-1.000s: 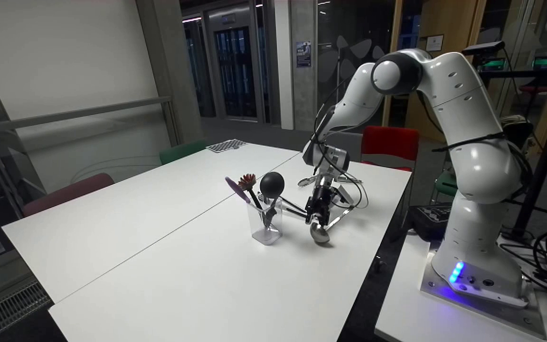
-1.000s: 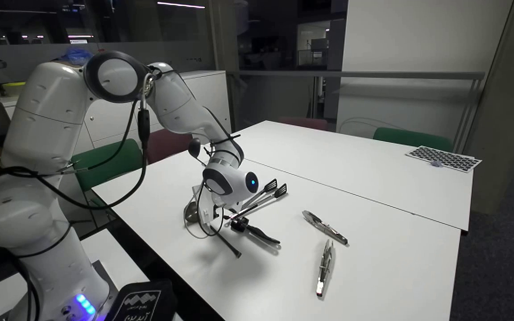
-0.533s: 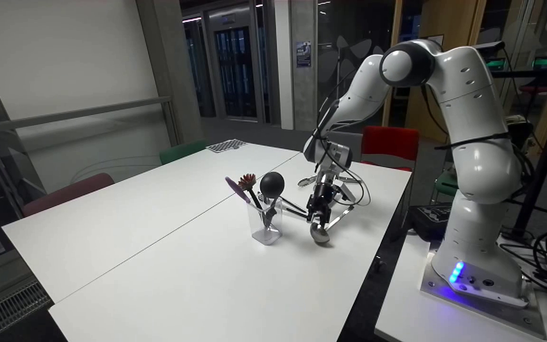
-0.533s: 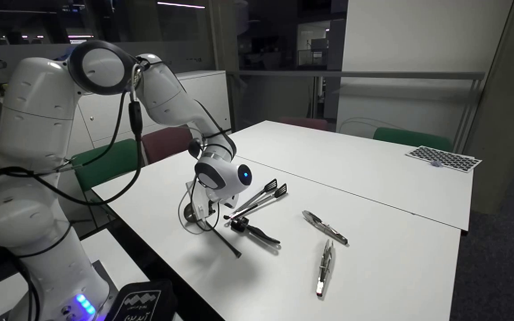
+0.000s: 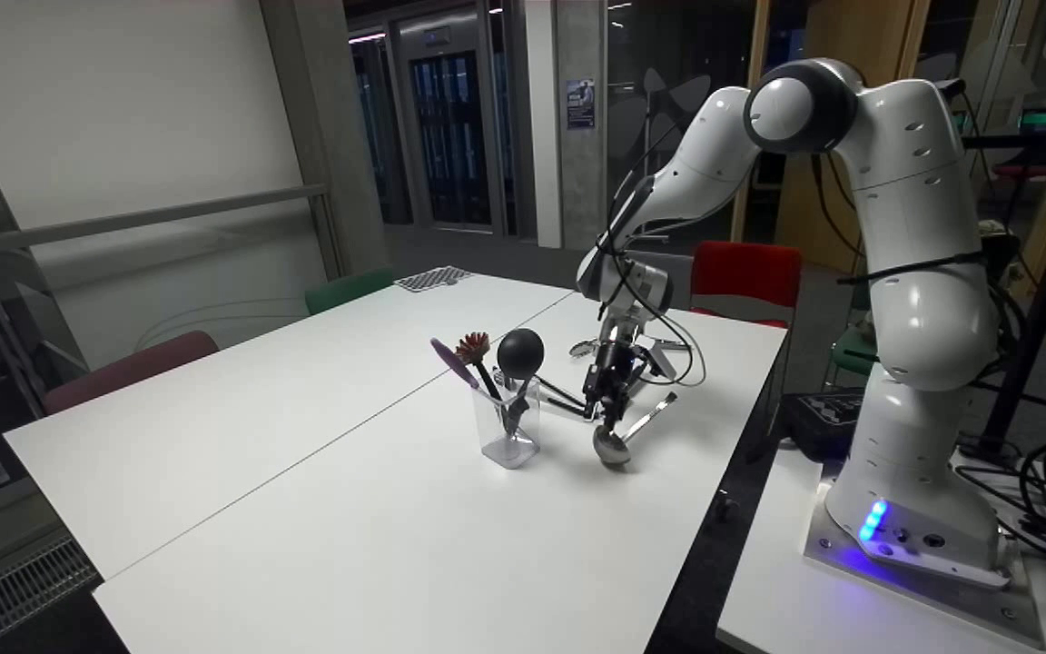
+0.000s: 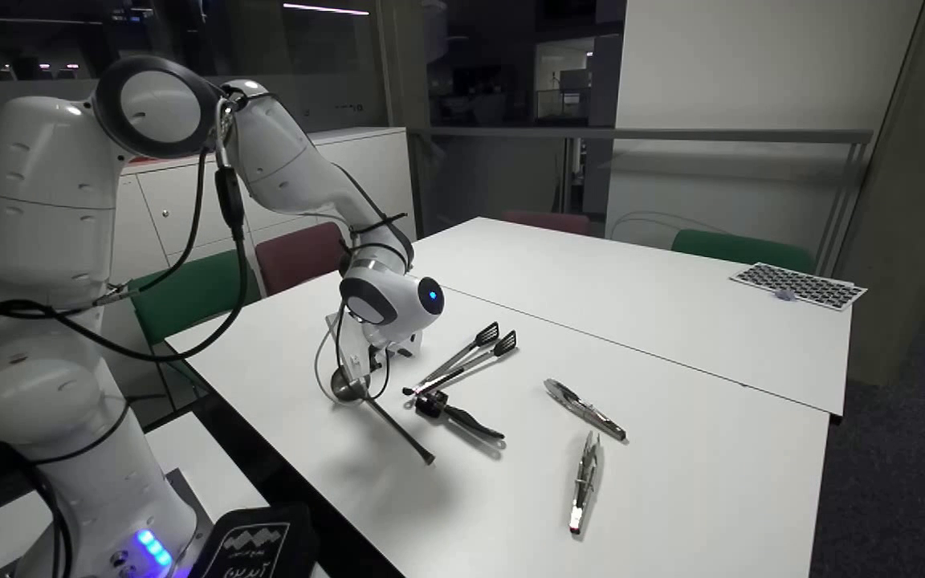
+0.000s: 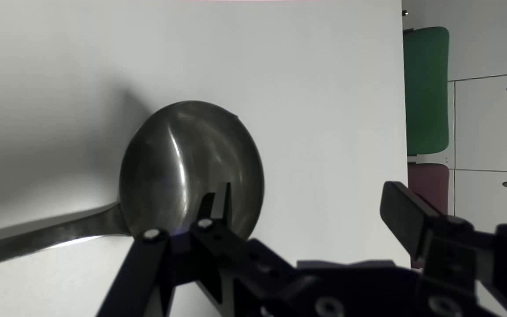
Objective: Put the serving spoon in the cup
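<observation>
The serving spoon (image 7: 165,178) lies on the table (image 7: 319,97) left of centre in the wrist view, long axis nearly horizontal, bowl rightward, handle leaving the frame at lower left. The gripper (image 7: 306,193) stands with fingers apart.

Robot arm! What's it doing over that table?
The robot arm has its open gripper at the serving spoon, one finger over the bowl, but isn't holding it yet. The spoon rests on the white table. It's probably meant to go in the clear cup, where a brush, a round-headed black utensil and something purple already lean.
</observation>
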`<action>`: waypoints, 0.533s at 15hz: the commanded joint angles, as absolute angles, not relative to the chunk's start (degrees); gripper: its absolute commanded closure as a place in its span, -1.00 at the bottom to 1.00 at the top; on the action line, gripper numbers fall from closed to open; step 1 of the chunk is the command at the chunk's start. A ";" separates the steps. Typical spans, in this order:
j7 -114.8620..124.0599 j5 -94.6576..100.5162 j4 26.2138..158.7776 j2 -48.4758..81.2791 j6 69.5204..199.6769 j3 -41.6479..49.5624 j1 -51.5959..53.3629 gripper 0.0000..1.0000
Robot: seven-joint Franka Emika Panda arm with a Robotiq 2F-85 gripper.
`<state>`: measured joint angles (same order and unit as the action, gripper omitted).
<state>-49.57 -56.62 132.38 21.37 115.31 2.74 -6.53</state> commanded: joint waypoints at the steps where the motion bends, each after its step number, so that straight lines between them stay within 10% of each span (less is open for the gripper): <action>1: -51.59 -56.64 134.41 18.92 114.63 2.51 -7.05 -0.17; 8: -53.25 -56.60 134.21 19.57 113.71 2.86 -7.74 0.87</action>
